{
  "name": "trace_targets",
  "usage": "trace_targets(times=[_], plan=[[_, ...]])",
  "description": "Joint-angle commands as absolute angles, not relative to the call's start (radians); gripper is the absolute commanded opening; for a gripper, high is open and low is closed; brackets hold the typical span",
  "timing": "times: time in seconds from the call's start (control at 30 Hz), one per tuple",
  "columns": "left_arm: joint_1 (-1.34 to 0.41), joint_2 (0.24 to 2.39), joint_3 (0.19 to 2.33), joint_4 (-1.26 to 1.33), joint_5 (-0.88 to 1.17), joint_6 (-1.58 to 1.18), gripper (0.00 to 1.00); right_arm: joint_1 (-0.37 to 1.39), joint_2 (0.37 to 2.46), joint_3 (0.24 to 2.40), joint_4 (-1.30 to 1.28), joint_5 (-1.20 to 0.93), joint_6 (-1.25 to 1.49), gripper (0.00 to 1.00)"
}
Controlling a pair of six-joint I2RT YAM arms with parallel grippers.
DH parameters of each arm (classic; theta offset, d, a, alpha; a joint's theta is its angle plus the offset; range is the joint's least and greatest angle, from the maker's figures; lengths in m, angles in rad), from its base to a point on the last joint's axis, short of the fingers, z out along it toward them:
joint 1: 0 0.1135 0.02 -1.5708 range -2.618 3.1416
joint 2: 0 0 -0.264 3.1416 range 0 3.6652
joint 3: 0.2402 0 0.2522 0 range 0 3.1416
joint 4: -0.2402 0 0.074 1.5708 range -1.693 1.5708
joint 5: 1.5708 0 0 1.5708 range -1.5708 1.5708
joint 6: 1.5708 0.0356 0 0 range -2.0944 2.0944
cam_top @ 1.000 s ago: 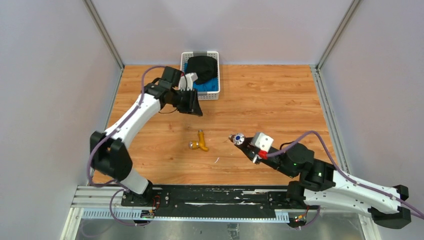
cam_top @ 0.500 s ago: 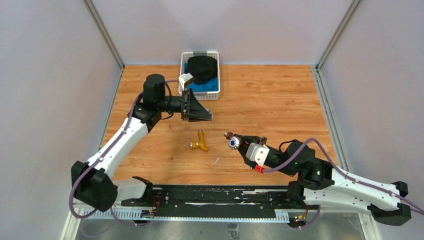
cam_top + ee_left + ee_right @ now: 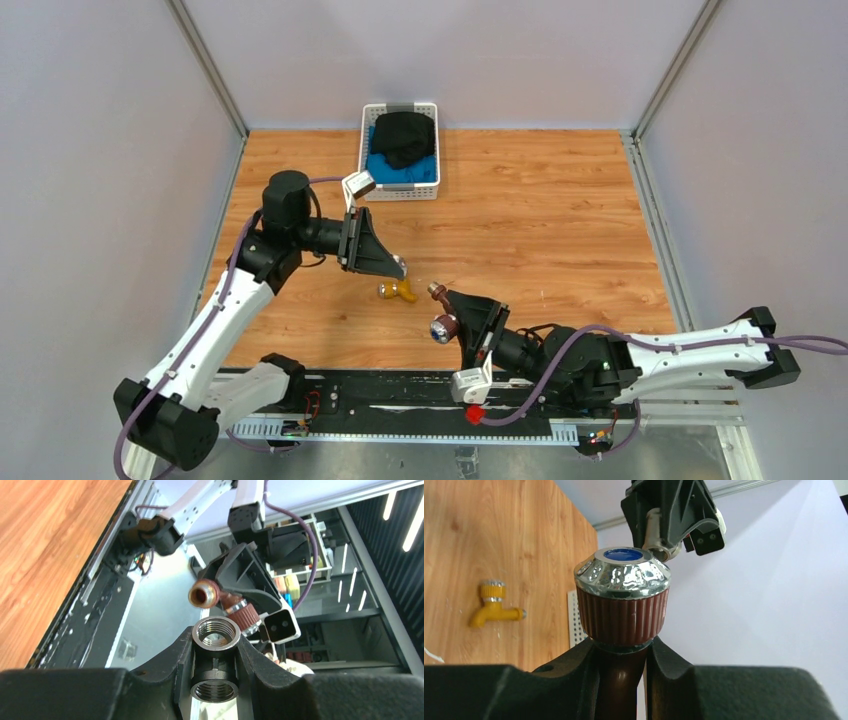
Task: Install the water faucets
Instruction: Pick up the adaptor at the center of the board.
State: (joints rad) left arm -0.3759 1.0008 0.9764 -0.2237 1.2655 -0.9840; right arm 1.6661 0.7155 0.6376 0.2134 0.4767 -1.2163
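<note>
My right gripper [image 3: 455, 314] [image 3: 621, 666] is shut on the stem of the dark reddish-brown water faucet [image 3: 439, 308] [image 3: 622, 597], whose silvery, blue-marked knob points up in the right wrist view. The faucet's threaded end [image 3: 204, 593] faces the left gripper. My left gripper [image 3: 387, 262] [image 3: 215, 666] is shut on a stubby grey threaded fitting [image 3: 399, 266] [image 3: 215, 636], held a short way from the faucet and not touching it. The brass-yellow water faucet [image 3: 397, 291] [image 3: 494, 611] lies on the wooden table [image 3: 560, 220] just below the left gripper.
A white basket [image 3: 363, 150] with black and blue cloths stands at the table's back edge. A black rail [image 3: 420, 392] carrying both arm bases runs along the near edge. Grey walls enclose the left, back and right sides.
The left arm came away from the basket to the table's middle with the fitting. The right arm swung left and nearer, turning the reddish-brown faucet towards the fitting.
</note>
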Motion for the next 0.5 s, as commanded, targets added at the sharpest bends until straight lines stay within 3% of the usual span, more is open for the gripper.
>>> trace_targets(times=[0.0, 0.27, 0.3, 0.4, 0.47], plan=[[-0.383, 1.051, 1.030, -0.529, 1.337, -0.684, 0.00, 1.689, 0.708, 0.610, 0.311, 0.604, -1.408, 0.00], [-0.395, 1.164, 1.106, -0.624, 1.270, -0.585, 0.00, 1.687, 0.698, 0.637, 0.211, 0.650, -1.276, 0.00], [-0.392, 1.187, 1.133, -0.677, 1.198, -0.556, 0.00, 1.681, 0.705, 0.645, 0.206, 0.679, -1.238, 0.00], [-0.394, 1.339, 1.323, -1.040, 0.717, -0.333, 0.00, 1.599, 0.719, 0.698, 0.103, 0.690, -1.049, 0.00], [-0.394, 1.438, 1.388, -1.088, 0.479, -0.286, 0.00, 1.537, 0.720, 0.734, 0.024, 0.663, -0.917, 0.00]])
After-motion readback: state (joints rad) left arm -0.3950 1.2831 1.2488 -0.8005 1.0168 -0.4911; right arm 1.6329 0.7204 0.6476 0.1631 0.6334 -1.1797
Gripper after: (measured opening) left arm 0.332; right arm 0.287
